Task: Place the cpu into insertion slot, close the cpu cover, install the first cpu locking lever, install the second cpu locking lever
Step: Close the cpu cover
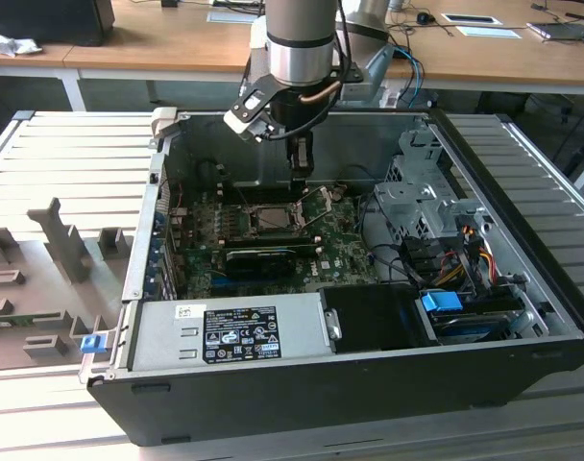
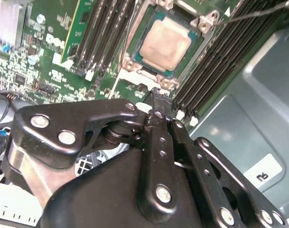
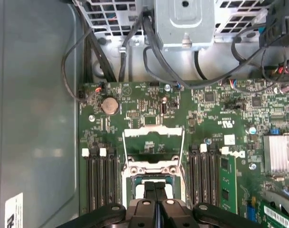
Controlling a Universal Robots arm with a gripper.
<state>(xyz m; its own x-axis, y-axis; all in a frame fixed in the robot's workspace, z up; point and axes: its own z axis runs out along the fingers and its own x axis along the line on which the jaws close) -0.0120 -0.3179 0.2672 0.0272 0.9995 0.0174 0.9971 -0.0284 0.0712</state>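
Note:
The cpu [image 2: 164, 43], a silver-grey square chip, lies flat in the insertion slot [image 2: 135, 64] on the green motherboard. The same slot [image 1: 269, 219] sits near the back of the open computer case. The cpu cover [image 3: 153, 127], a thin metal frame with a square window, stands flipped back off the slot [image 3: 135, 175]. A thin wire locking lever [image 2: 251, 14] sticks out from one corner of the slot. My gripper [image 2: 156, 92] is shut with nothing between its fingers, its tip just above the slot's edge. It also shows from above [image 3: 155, 187] and under the arm [image 1: 299, 178].
Black memory slots [image 3: 99, 178] flank the socket on both sides. A long black card [image 1: 263, 257] lies in front of it. The power supply [image 1: 225, 331] fills the case front. A metal drive cage [image 1: 417, 192] with cables stands at the exterior view's right. A finned heatsink [image 3: 280, 152] is nearby.

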